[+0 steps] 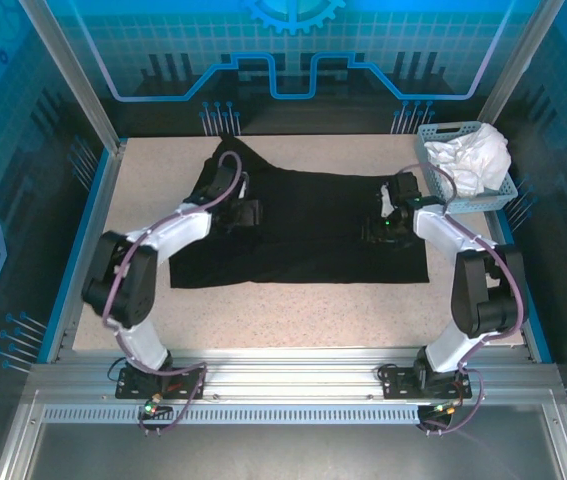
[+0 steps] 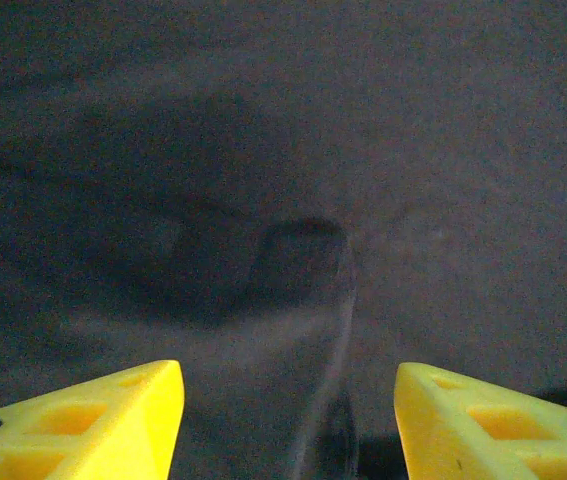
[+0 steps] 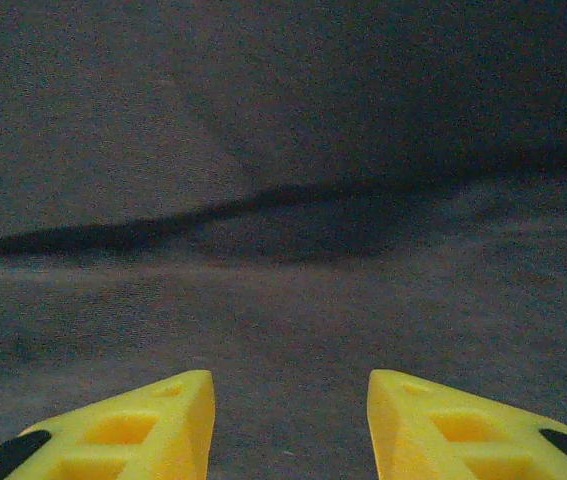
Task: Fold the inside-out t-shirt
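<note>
inside-out t-shirt (image 1: pixel 303 235) flat, bare table (image 1: pixel 283 315) along its near edge | blue basket (image 1: pixel 478 197) beside its far-right corner, white cloth (image 1: pixel 475 155) inside | left gripper (image 2: pixel 288 370), right gripper (image 3: pixel 291 378) spread above it

The shirt (image 1: pixel 303 225) is plain black. Just ahead of both pairs of fingers it reads as dull charcoal, with darker fold shadows. The left fingers (image 2: pixel 113 415) and right fingers (image 3: pixel 443 420) are bright yellow, black at their outer ends. The table (image 1: pixel 263 315) is speckled beige. The basket (image 1: pixel 428 150) is pale blue mesh, and the cloth (image 1: pixel 475 155) in it is white. The arms (image 1: pixel 178 232) are white and black. The back wall (image 1: pixel 293 50) glows blue with a fine grid.
</note>
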